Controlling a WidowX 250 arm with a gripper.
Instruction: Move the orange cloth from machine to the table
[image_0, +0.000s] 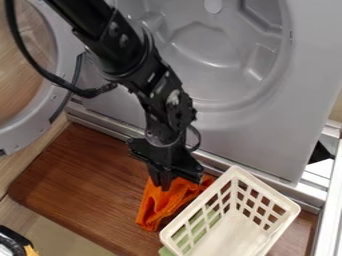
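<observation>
So the pincer is down low around the middle of the scene, right at the orange cloth. Can't tell if it's actually got a grip on the thing or is just sitting against it, sorry. The cloth is already out of the machine, bunched up on the brown wooden table, with a loose part trailing toward the near side.

The black arm slants in from the far left, with a cable looping off its left side. Just right of the cloth there's a cream plastic basket, tilted, slotted sides. Something green shows through the slots and pokes out at its near left corner; no clue if it's in or under it.

Far side is the grey machine, round door swung open on the left. Near left corner has some black object with a yellow bit.
</observation>
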